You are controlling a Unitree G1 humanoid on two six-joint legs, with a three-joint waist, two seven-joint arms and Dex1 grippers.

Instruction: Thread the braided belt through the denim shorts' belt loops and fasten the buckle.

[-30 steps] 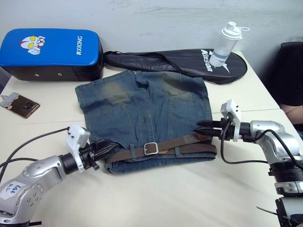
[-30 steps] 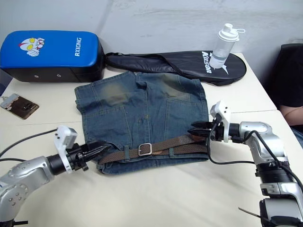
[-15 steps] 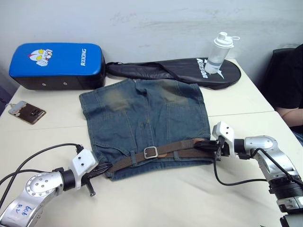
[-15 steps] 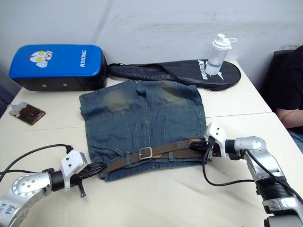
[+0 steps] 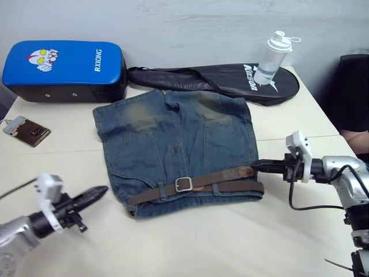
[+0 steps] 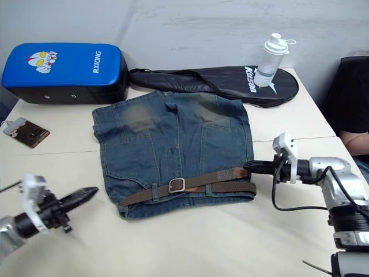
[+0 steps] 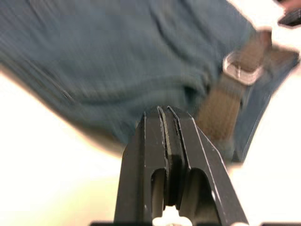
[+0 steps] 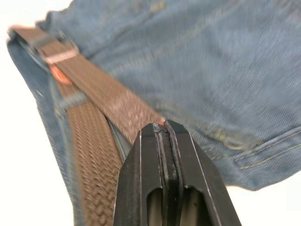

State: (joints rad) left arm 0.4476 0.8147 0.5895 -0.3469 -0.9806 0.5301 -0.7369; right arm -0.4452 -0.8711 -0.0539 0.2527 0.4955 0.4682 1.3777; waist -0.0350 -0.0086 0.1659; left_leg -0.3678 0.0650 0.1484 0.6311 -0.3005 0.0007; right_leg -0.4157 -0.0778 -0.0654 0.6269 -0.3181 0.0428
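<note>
Denim shorts (image 5: pixel 176 147) lie flat mid-surface, braided belt (image 5: pixel 222 180) along the waistband, which faces the near edge, buckle (image 5: pixel 183 184) fastened near the middle. Right claw (image 5: pixel 258 166) pressed together, tip just beside the belt's end at the shorts' right edge. Left claw (image 5: pixel 99 191) pressed together, near the shorts' left side, apart, holding nothing.
</note>
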